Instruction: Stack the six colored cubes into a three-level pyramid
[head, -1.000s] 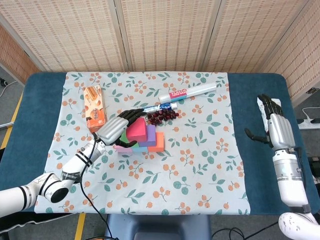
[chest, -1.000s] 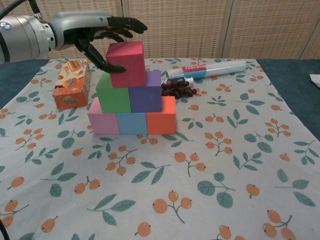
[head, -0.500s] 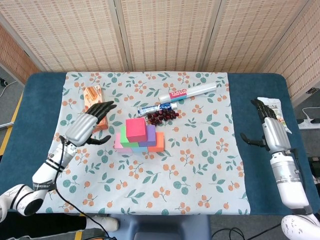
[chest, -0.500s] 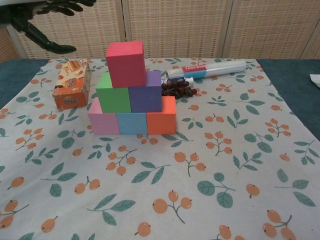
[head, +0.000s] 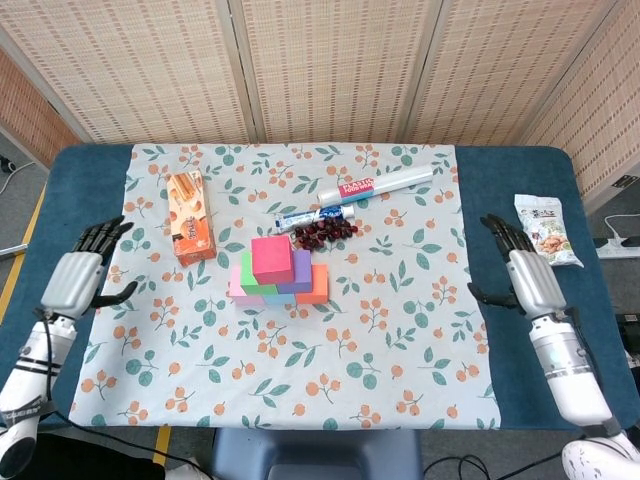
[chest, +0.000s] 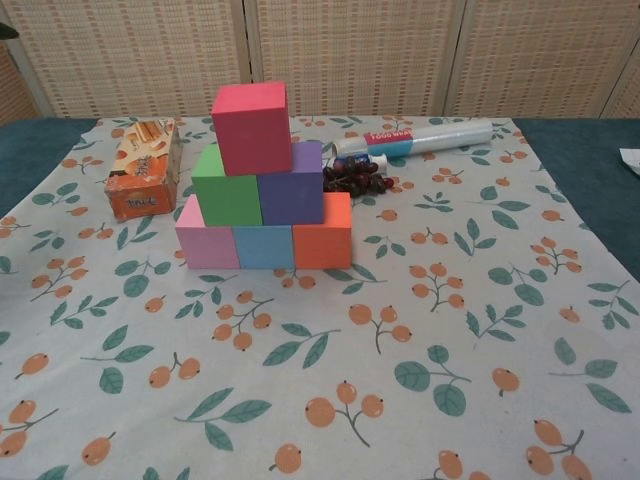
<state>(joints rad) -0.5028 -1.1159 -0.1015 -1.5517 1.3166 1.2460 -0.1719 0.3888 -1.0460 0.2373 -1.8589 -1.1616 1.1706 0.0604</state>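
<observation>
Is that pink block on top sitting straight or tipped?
Straight: the pink cube rests flat across the green cube and purple cube.

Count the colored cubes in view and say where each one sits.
6. Bottom row: pink cube, blue cube, orange cube. Middle: green cube, purple cube. Top: red cube. None seems hidden.

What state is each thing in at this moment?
Pyramid: complete, three levels, standing.
Red cube: on top, untouched.
Left robot hand: open, off to the side.
Right robot hand: open, off to the side.
Biscuit box: lying flat, closed.
Wrap roll: lying on its side.
Snack bag: lying flat, sealed.
</observation>
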